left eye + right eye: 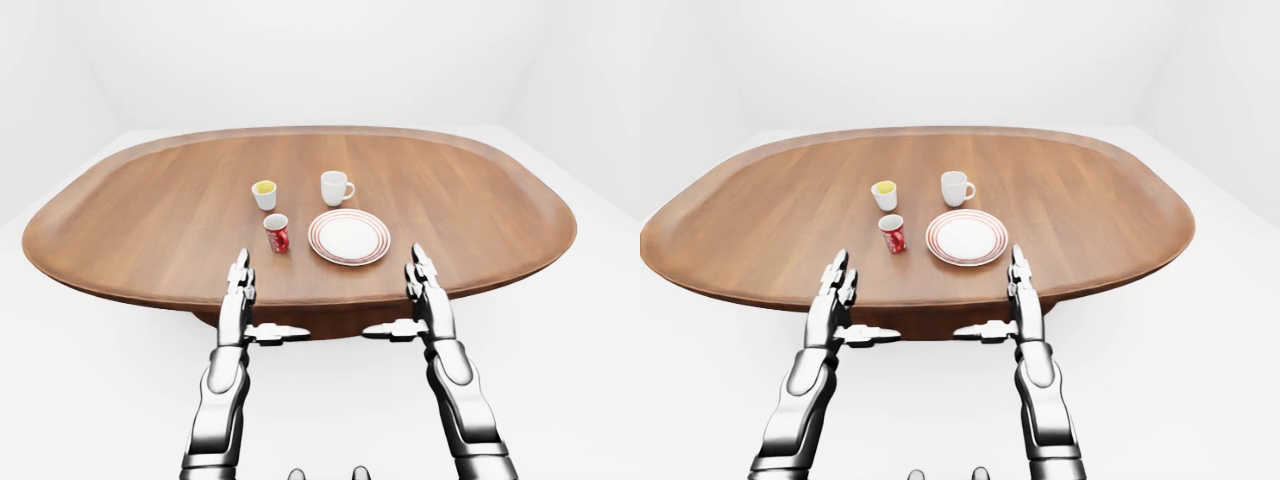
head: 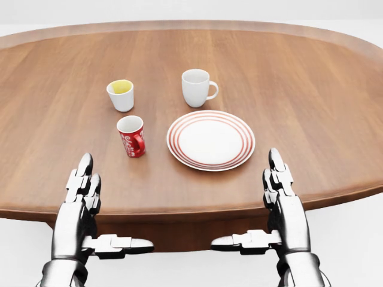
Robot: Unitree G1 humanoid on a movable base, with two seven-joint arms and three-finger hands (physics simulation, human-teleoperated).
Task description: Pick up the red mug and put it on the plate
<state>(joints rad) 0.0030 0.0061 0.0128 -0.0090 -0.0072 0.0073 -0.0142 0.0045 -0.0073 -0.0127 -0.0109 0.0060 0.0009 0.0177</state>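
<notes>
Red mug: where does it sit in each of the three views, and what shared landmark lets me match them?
Left-eye view: red mug just left of centre, upright on the table.
Head view: left of centre, largest here, handle at its right.
Right-eye view: left of centre, smaller.
Shared landmark: the red-ringed plate directly right of the mug in all three, apart from it.

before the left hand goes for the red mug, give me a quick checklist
1. Red mug upright on the table: ok.
2. Plate bare, ready for the mug: ok.
3. Left hand open and holding nothing: ok.
4. Right hand open, clear of the plate: ok.
5. Yellow-filled cup and white mug stand apart from the red mug: ok.
6. Mug within the left hand's reach: cannot tell.
</notes>
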